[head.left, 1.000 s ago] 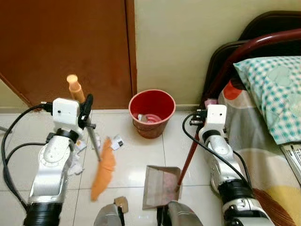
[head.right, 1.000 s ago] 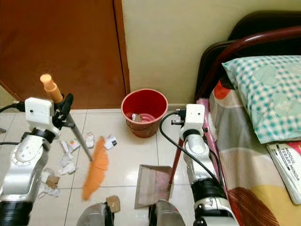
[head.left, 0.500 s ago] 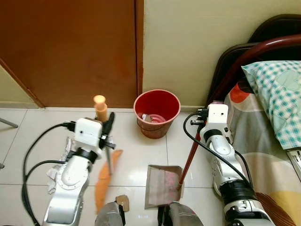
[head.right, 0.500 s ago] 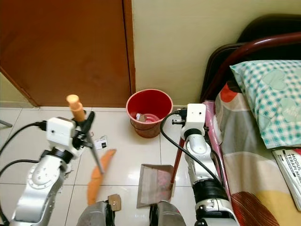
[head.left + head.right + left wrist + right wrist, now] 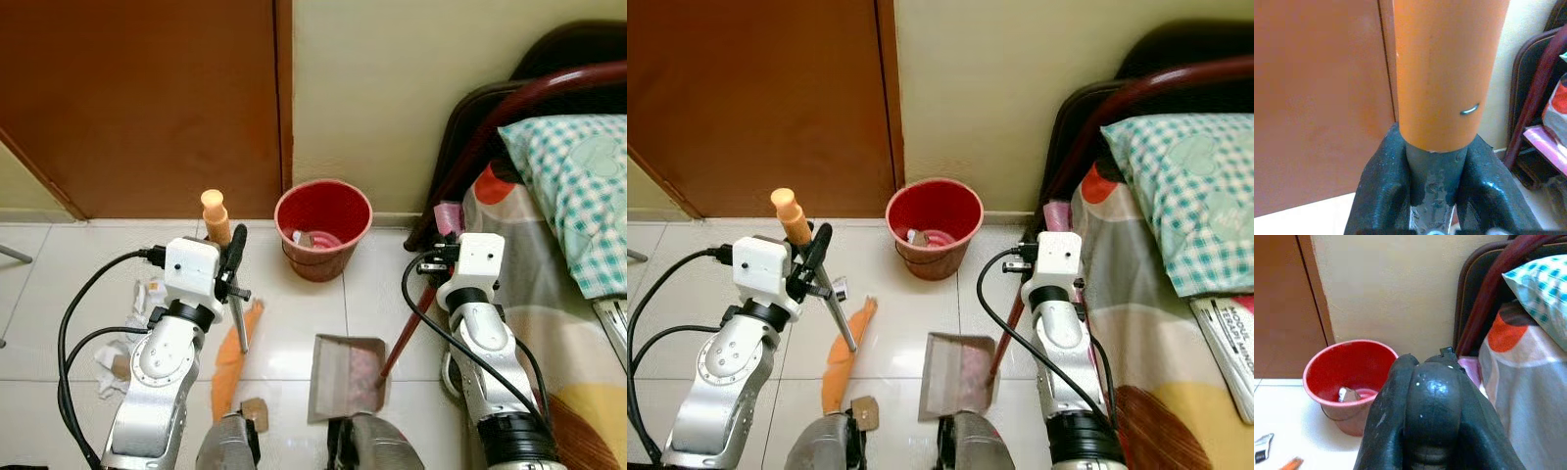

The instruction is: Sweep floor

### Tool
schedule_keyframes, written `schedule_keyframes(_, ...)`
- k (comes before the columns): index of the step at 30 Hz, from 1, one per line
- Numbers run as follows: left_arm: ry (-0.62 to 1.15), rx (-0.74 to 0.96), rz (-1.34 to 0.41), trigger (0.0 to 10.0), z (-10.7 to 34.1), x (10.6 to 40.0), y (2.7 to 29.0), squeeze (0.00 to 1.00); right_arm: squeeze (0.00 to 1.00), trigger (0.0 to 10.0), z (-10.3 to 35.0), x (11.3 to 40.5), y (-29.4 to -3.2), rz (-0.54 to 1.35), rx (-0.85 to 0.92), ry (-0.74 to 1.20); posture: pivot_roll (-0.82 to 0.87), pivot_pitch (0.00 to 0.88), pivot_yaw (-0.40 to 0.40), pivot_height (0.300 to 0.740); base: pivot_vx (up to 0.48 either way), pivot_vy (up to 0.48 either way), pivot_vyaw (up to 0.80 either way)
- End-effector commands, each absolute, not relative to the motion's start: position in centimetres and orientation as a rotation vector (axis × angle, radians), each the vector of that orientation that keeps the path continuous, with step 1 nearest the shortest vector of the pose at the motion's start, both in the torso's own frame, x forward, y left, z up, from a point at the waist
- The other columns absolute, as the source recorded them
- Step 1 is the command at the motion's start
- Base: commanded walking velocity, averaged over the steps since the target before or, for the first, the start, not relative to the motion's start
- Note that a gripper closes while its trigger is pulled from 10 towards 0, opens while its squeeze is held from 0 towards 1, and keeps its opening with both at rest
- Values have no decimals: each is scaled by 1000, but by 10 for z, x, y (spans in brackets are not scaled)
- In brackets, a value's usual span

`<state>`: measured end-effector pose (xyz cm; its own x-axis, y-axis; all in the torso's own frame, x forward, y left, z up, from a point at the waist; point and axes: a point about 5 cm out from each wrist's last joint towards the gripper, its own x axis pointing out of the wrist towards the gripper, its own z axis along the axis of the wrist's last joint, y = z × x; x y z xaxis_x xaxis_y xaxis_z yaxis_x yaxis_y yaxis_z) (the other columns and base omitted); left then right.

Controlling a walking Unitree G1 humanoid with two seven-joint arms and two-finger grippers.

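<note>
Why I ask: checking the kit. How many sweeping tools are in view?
2. The broom, in the left gripper, has its orange head on the tiles. The dustpan, held by the right gripper, sits by the robot's feet. Others may lie out of view.

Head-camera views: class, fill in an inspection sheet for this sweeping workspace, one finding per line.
Surface: pale tiled floor, glossy.
Job's things: broom, orange bristles on the floor; dustpan flat beside it; red bucket by the wall, holding scraps.
Clutter: paper scraps near the left arm; a brown piece at the robot's feet.
Grippers: left gripper shut on the broom; right gripper shut on the dustpan handle.
Cables: black cables loop along both arms.
Surroundings: brown door, bed.
</note>
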<state>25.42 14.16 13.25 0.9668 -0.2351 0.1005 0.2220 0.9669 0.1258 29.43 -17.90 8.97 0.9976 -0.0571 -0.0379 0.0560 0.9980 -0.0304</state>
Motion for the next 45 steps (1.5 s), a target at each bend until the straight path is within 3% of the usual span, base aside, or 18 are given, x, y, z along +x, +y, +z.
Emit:
schedule_keyframes(1,-97,123,-211,10000,129,251,145,0,0,10000,89,292,-180,-58,-29,50,5,144,-41,740,-398,0,0)
schedule_keyframes(13,-93,126,-211,10000,128,251,144,0,0,10000,89,291,-178,-63,-32,58,4,150,-39,740,-373,0,0)
schedule_keyframes(27,-81,89,-194,10000,130,260,146,0,0,10000,94,310,-169,-134,-56,59,8,163,-31,740,0,0,0)
schedule_keyframes(41,-36,-65,-465,10000,131,267,105,0,0,10000,94,334,-152,-231,-60,38,49,139,-42,740,0,0,0)
schedule_keyframes(45,-58,-161,-564,10000,148,271,85,0,0,10000,90,341,-137,-231,-74,66,47,136,-37,740,0,0,0)
